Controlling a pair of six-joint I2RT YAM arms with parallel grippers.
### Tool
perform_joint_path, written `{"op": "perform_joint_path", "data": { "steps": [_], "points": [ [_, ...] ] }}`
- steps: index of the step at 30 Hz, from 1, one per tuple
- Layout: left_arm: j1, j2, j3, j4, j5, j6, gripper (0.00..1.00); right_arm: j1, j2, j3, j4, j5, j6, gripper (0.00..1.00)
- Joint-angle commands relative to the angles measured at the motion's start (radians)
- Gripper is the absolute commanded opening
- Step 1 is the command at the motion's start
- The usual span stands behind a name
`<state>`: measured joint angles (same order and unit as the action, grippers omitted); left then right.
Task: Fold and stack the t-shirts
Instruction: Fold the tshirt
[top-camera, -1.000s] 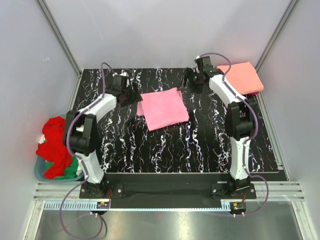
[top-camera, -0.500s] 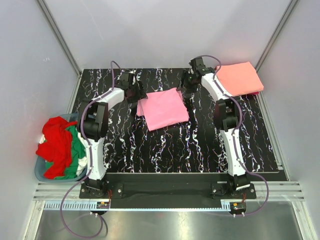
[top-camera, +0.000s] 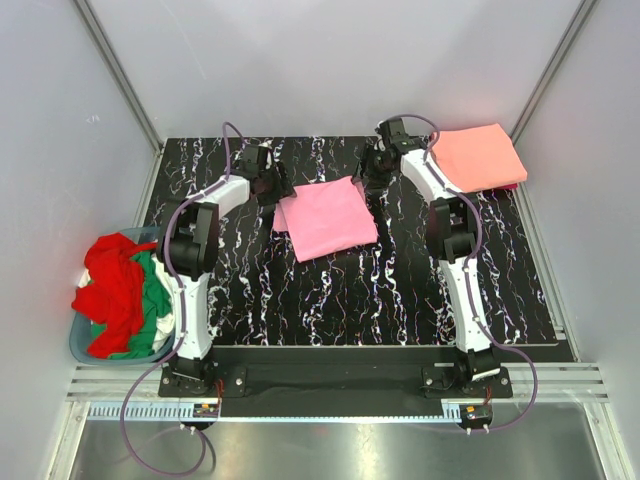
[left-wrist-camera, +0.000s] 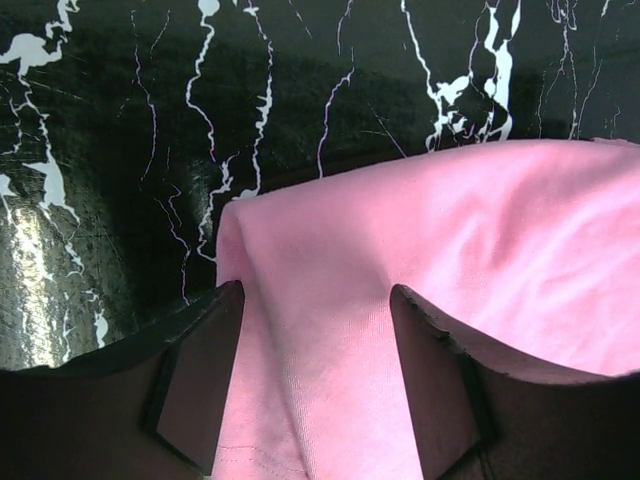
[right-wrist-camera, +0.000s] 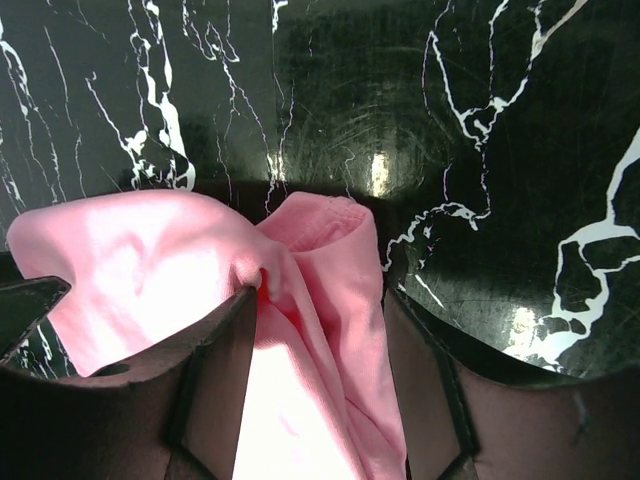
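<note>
**Both claws brought in onto the far corners of the folded pink shirt**

At the near left, a basket (top-camera: 85, 352) is seen heaped with a red shirt (top-camera: 110, 285) and a green shirt (top-camera: 152, 290), neither yet folded. Further back, in the middle of the table (top-camera: 400, 290), the pink shirt (top-camera: 325, 218) is laid flat as a folded rectangle, unmoved over the last second. In that second both arms have been drawn inward to its far edge. The left claw (left-wrist-camera: 315, 295) is set over the far left corner and the right claw (right-wrist-camera: 320, 295) over the far right one. Each is held with jaws apart, with pink cloth between them but not yet pinched. A grip for lifting the shirt is judged to be close. At the far right a folded salmon shirt (top-camera: 480, 155) is laid, the likely place for stacking.
</note>
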<state>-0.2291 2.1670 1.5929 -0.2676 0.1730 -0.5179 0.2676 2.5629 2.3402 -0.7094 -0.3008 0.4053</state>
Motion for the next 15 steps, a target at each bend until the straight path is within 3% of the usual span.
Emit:
{"op": "perform_joint_path", "data": {
  "steps": [1, 5, 10, 15],
  "points": [
    [0.010, -0.003, 0.015, 0.056, 0.019, -0.001, 0.65, 0.019, -0.099, -0.016, 0.044, -0.005, 0.004, 0.61],
    [0.016, -0.004, 0.009, 0.070, 0.028, -0.005, 0.64, 0.019, -0.138, -0.048, 0.076, -0.021, 0.007, 0.58],
    [0.016, 0.004, 0.019, 0.071, 0.039, -0.007, 0.62, 0.021, -0.269, -0.253, 0.269, 0.015, 0.021, 0.59],
    [0.017, 0.013, 0.024, 0.070, 0.042, -0.007, 0.61, 0.021, -0.311, -0.271, 0.295, 0.014, 0.038, 0.59]
  ]
}}
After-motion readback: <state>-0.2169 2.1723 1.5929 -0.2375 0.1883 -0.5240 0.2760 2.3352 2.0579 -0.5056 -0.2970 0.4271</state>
